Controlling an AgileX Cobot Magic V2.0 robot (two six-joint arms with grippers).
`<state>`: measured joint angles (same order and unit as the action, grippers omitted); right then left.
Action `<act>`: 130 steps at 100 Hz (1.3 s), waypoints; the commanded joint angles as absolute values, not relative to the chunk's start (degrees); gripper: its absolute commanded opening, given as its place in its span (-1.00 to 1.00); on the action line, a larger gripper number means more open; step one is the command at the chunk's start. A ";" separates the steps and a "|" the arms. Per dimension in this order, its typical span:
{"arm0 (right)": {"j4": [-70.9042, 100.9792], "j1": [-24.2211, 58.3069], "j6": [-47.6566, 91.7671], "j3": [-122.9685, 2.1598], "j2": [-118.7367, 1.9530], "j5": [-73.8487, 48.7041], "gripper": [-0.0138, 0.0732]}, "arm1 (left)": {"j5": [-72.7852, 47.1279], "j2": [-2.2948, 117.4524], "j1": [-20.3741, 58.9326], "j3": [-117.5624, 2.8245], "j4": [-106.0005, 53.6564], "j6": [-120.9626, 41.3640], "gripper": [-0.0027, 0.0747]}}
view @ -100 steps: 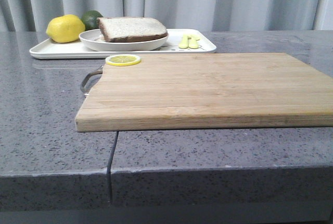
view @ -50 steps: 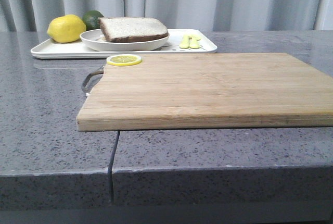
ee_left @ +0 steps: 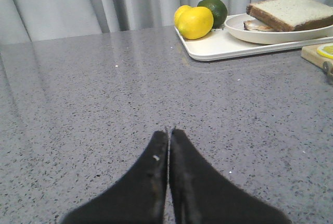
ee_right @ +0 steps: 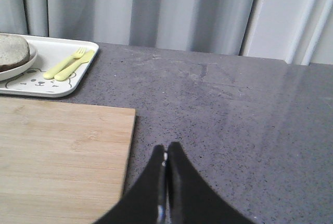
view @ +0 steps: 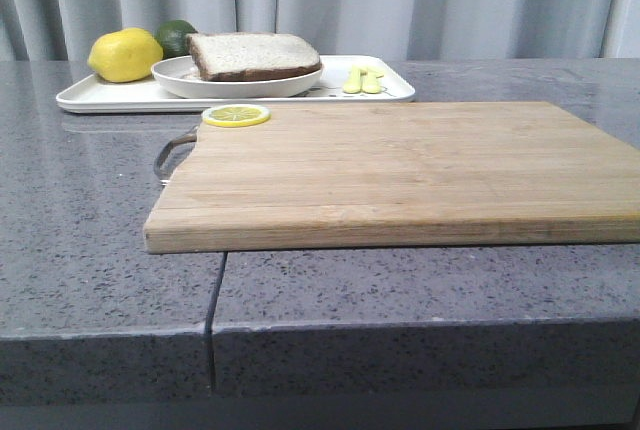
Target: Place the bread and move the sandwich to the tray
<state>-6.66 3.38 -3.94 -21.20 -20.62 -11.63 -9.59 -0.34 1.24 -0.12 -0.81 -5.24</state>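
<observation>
The sandwich [view: 253,55], topped by a slice of white bread with a dark crust, lies on a round white plate [view: 236,84] standing on the white tray [view: 105,96] at the back left. It also shows in the left wrist view [ee_left: 289,13], and its edge in the right wrist view [ee_right: 13,51]. No separate loose bread slice is in view. My left gripper [ee_left: 169,131] is shut and empty over bare counter, well short of the tray [ee_left: 218,49]. My right gripper [ee_right: 166,147] is shut and empty over the counter, just right of the wooden board [ee_right: 57,156]. Neither gripper shows in the front view.
A large wooden cutting board [view: 400,170] with a metal handle [view: 170,155] fills the middle, a lemon slice [view: 236,115] on its far left corner. The tray also holds a lemon [view: 125,55], a lime [view: 176,34] and yellow cutlery [view: 362,80]. Grey curtains hang behind.
The front view has shaken slightly sideways and returned; nothing on the table has moved.
</observation>
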 commanded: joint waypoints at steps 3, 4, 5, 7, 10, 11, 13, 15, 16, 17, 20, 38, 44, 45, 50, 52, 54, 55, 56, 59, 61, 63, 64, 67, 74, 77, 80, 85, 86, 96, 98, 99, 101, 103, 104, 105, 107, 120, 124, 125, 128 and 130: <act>-7.06 3.11 -3.76 -22.71 -20.95 -6.93 -0.84 | -4.62 -2.02 1.06 0.82 -1.40 -4.89 -0.98; -7.06 3.11 -3.76 -22.71 -20.95 -6.93 -0.84 | -4.62 -2.02 1.06 0.82 -1.40 -4.89 -0.98; -7.06 3.11 -3.76 -22.71 -20.95 -6.93 -0.84 | -4.62 -2.02 1.06 0.82 -1.40 -4.89 -0.98; -7.06 3.11 -3.76 -22.71 -20.95 -6.93 -0.84 | -4.62 -2.02 1.06 0.82 -1.40 -4.89 -0.98; -7.06 3.11 -3.76 -22.71 -20.95 -6.93 -0.84 | -4.62 -2.02 1.06 0.82 -1.40 -4.89 -0.98; -7.06 3.11 -3.76 -22.71 -20.95 -6.93 -0.84 | -4.62 -2.02 1.06 0.82 -1.40 -4.89 -0.98; -7.06 3.11 -3.76 -22.71 -20.95 -6.93 -0.84 | -4.62 -2.02 1.06 0.82 -1.40 -4.89 -0.98; -7.06 3.11 -3.76 -22.71 -20.95 -6.93 -0.84 | -4.62 -2.02 1.06 0.82 -1.40 -4.89 -0.98; -7.06 3.11 -3.76 -22.71 -20.95 -6.93 -0.84 | -4.62 -2.02 1.06 0.82 -1.40 -4.89 -0.98; -7.06 3.11 -3.76 -22.71 -20.95 -6.93 -0.84 | -4.62 -2.02 1.06 0.82 -1.40 -4.89 -0.98; -7.06 3.11 -3.76 -22.71 -20.95 -6.93 -0.84 | -4.62 -2.02 1.06 0.82 -1.40 -4.89 -0.98; -7.80 3.11 -3.76 -22.65 -20.90 -6.93 -0.84 | -4.62 -2.02 1.06 0.82 -1.40 -4.89 -0.98; -8.62 3.11 -3.71 -22.65 -20.08 -6.95 -0.84 | -4.62 -2.02 1.06 0.82 -1.40 -4.89 -0.98; -8.57 3.11 -3.71 -22.57 -19.95 -6.95 -0.84 | -4.62 -2.02 1.06 0.82 -1.40 -4.89 -0.98; -8.35 3.11 -3.71 -21.89 -18.54 -6.76 -0.84 | -4.62 -2.02 1.06 0.82 -1.40 -4.89 -0.98; -8.17 3.11 -3.71 -21.46 -18.16 -6.51 -0.84 | -4.62 -2.02 1.06 0.82 -1.40 -4.89 -0.98; -8.06 3.11 -3.71 -21.08 -17.50 -6.32 -0.84 | -4.62 -2.02 1.06 0.82 -1.40 -4.89 -0.98; -8.06 3.11 -3.71 -20.67 -17.08 -5.96 -0.84 | -4.62 -2.02 1.06 0.82 -1.40 -4.89 -0.98; -8.06 3.11 -3.71 -20.45 -16.85 -5.76 -0.84 | -4.62 -2.02 1.06 0.82 -1.40 -4.89 -0.98; -7.99 3.11 -3.63 -19.41 -15.92 -4.99 -0.84 | -4.62 -2.02 1.06 0.82 -1.40 -4.89 -0.98; -7.91 3.11 -3.49 -18.50 -15.22 -4.41 -0.84 | -4.62 -2.02 1.06 0.82 -1.40 -4.89 -0.98; -7.71 3.11 -3.41 -17.53 -14.52 -3.82 -0.84 | -4.62 -2.02 1.06 0.82 -1.40 -4.89 -0.98; -7.63 3.11 -3.33 -16.85 -14.08 -3.43 -0.84 | -4.62 -2.02 1.06 0.82 -1.40 -4.89 -0.98; -7.23 3.11 -3.26 -15.81 -13.42 -2.82 -0.84 | -4.62 -2.02 1.06 0.82 -1.40 -4.89 -0.98; -5.87 3.11 -3.26 -11.78 -11.02 -0.98 -0.84 | -4.62 -2.02 1.06 0.82 -1.40 -4.89 -0.98; -5.30 3.11 -3.26 -10.39 -10.18 -0.33 -0.84 | -4.62 -2.02 1.06 0.82 -1.40 -4.89 -0.98; -4.80 3.11 -3.26 -8.70 -9.35 0.00 -0.84 | -4.62 -2.02 1.06 0.82 -1.40 -4.89 -0.98; -4.07 3.11 -3.26 -6.55 -7.91 1.26 -0.84 | -4.62 -2.02 1.06 0.82 -1.40 -4.89 -0.98; -3.95 3.11 -3.26 -6.28 -7.73 1.37 -0.84 | -4.62 -2.02 1.06 0.82 -1.40 -4.89 -0.98; -3.89 3.11 -3.26 -2.72 -5.86 2.68 -0.84 | -4.62 -2.02 1.06 0.82 -1.40 -4.89 -0.98; -3.89 3.11 -3.26 -2.08 -5.64 2.85 -0.84 | -4.62 -2.02 1.06 0.82 -1.40 -4.89 -0.98; -3.89 3.11 -3.26 -1.65 -5.28 3.00 -0.84 | -4.62 -2.02 1.06 0.82 -1.40 -4.89 -0.98; -3.89 3.11 -3.26 -1.25 -5.08 3.17 -0.84 | -4.62 -2.02 1.06 0.82 -1.40 -4.89 -0.98; -3.89 3.11 -3.26 -0.66 -4.73 3.40 -0.84 | -4.62 -2.02 1.06 0.82 -1.40 -4.89 -0.98; -3.89 3.11 -3.26 -0.29 -4.52 3.61 -0.84 | -4.62 -2.02 1.06 0.82 -1.40 -4.89 -0.98; -3.89 3.11 -3.26 -0.10 -4.52 3.61 -0.84 | -4.62 -2.02 1.06 0.82 -1.40 -4.89 -0.98; -3.89 3.11 -3.32 0.26 -4.19 3.92 -0.84 | -4.62 -2.02 1.06 0.82 -1.40 -4.89 -0.98; -3.89 3.11 -3.32 1.68 -2.46 4.36 -0.84 | -4.62 -2.02 1.06 0.82 -1.40 -4.89 -0.98; -3.89 3.11 -3.32 1.68 -2.17 4.48 -0.84 | -4.62 -2.02 1.06 0.82 -1.40 -4.89 -0.98; -3.89 3.11 -3.32 1.68 -2.06 4.48 -0.84 | -4.62 -2.02 1.06 0.82 -1.40 -4.89 -0.98; -3.89 3.11 -3.32 1.68 -1.85 4.48 -0.84 | -4.62 -2.02 1.06 0.82 -1.40 -4.89 -0.98; -3.89 3.11 -3.32 1.68 -1.85 4.48 -0.84 | -4.62 -2.02 1.06 0.82 -1.40 -4.89 -0.98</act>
<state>-3.94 3.38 -3.69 1.55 -1.82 -0.72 -9.59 -0.34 1.24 -0.12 -0.84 -5.24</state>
